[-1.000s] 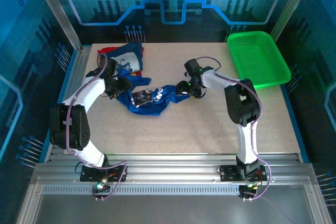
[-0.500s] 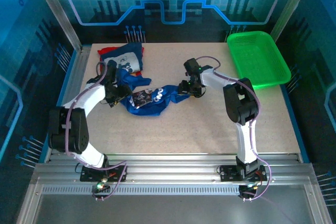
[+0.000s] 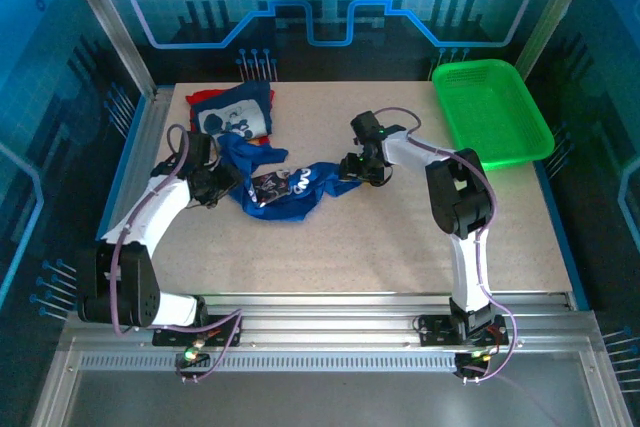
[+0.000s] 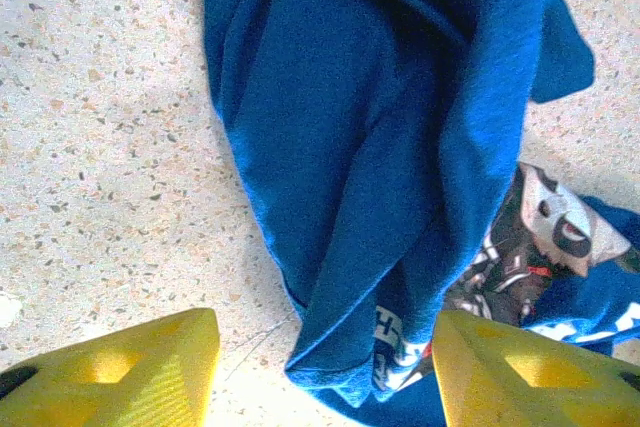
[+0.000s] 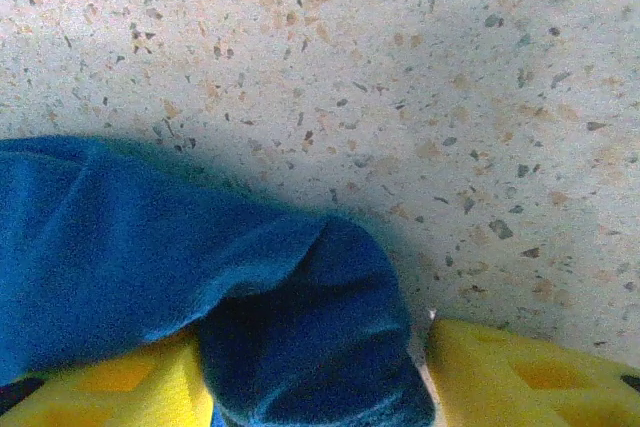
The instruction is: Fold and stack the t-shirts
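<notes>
Compared with a second ago, the left arm stands swung out toward the left rail. Its elbow sits lower and its pincer (image 3: 212, 185) has drawn back to the left end of the royal blue t-shirt (image 3: 285, 187). The right arm holds almost the same pose.

**Hazards**
- The royal blue t-shirt lies crumpled and twisted in a band across the middle of the surface (image 3: 380, 247). If you pull from one end only, expect the cloth to drag as a rope rather than open flat.
- Its upper left part lies against the navy and white mouse t-shirt (image 3: 238, 119), which rests on the red t-shirt (image 3: 203, 97). A lift here may snag and disturb that pile.
- The right pincer (image 3: 352, 169) is part open around a thick fold at the blue shirt's right end; in the right wrist view, cloth fills the gap. A bunched grip may slip.
- The left pincer is released. In the left wrist view its fingers (image 4: 140, 377) stand apart with a hem corner between them, so closing now may catch a thin edge only.

**Edges and room**
- You have wide bare surface in front of the shirt, toward the arm bases.
- The green basket (image 3: 490, 107) sits at the far right corner, well apart.
- The pile lies near the far left edge; keep clear of it.
</notes>
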You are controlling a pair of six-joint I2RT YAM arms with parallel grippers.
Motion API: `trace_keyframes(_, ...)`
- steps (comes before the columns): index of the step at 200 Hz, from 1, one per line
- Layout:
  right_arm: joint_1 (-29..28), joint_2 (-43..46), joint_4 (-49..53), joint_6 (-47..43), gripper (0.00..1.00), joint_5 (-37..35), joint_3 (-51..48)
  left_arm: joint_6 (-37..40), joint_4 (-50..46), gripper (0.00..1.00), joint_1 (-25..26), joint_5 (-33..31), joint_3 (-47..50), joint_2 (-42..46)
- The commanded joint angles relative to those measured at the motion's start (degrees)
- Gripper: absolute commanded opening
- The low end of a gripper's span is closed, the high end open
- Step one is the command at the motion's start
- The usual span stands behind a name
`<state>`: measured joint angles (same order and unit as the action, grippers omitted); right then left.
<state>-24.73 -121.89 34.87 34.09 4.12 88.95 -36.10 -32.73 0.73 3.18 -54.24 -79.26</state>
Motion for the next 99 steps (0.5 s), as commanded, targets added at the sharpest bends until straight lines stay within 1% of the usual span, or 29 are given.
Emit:
trace_keyframes(1, 1.09, -0.20, -0.85, 0.45, 0.59, -1.54, -2.02, 0.56, -0.78, 0.54, -0.53, 0.29, 0.03, -2.22)
trace_keyframes(60, 1.46, -0.19, -0.95, 0.85, 0.58, -1.72, -2.13, 1.54, 4.05, 0.50, -0.12, 4.32, -1.52, -9.04)
trace_keyframes(76, 1.57, -0.12, -1.03, 0.98, 0.58, -1.68, -2.47, 1.31, 5.31, 0.47, 0.14, 4.38, -1.92, -10.13)
trace_keyframes(99, 1.62, -0.18, -1.04, 1.24, 0.57, -1.86, -2.64, 1.05, 5.92, 0.46, 0.49, 4.48, -2.85, -11.15)
